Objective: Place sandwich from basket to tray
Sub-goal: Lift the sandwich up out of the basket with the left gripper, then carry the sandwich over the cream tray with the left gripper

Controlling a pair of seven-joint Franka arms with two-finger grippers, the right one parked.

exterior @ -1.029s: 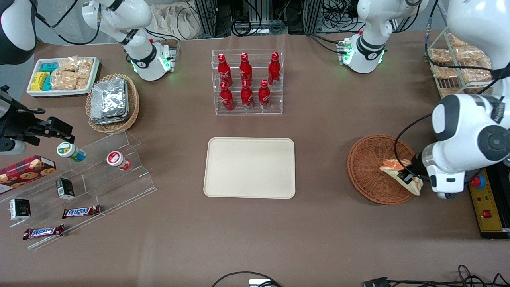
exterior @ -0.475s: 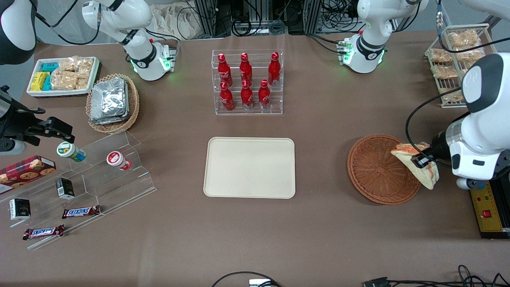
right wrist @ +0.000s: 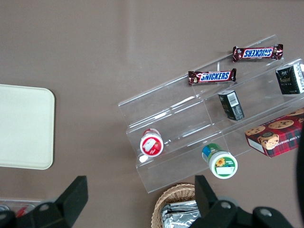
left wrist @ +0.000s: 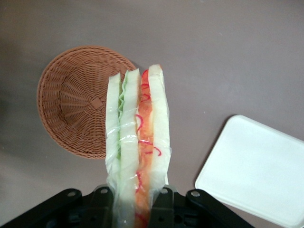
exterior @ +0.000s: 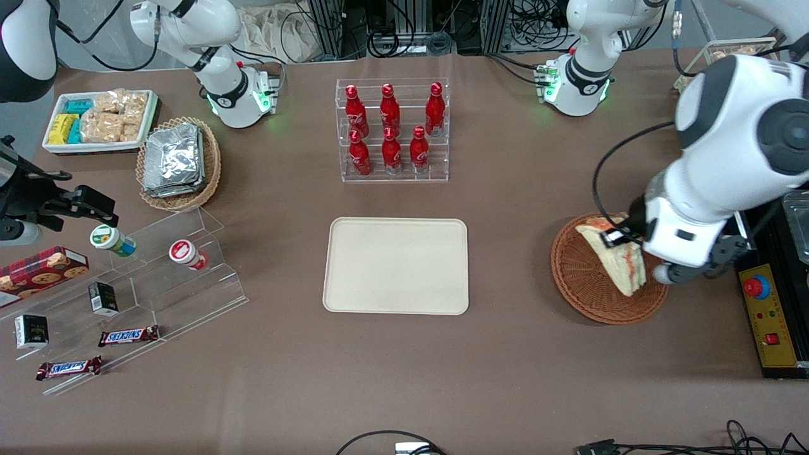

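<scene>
My left gripper (exterior: 622, 239) (left wrist: 134, 204) is shut on the sandwich (exterior: 616, 261) (left wrist: 137, 152), a wrapped wedge of white bread with green and orange-red layers. It hangs in the air above the reddish-brown wicker basket (exterior: 584, 278) (left wrist: 76, 104), over the part of the basket toward the parked arm's end. The basket holds nothing else. The cream tray (exterior: 396, 265) (left wrist: 256, 173) lies flat at the middle of the table, bare, well apart from the basket toward the parked arm's end.
A clear rack of red bottles (exterior: 392, 129) stands farther from the camera than the tray. A control box with a red button (exterior: 768, 316) sits beside the basket at the table's working-arm end. A clear stepped shelf with snacks (exterior: 126, 297) lies toward the parked arm's end.
The gripper has lifted the sandwich out of the basket, swung outward past the rim, then come back over the basket toward the tray. The arm's wrist has risen and turned.
</scene>
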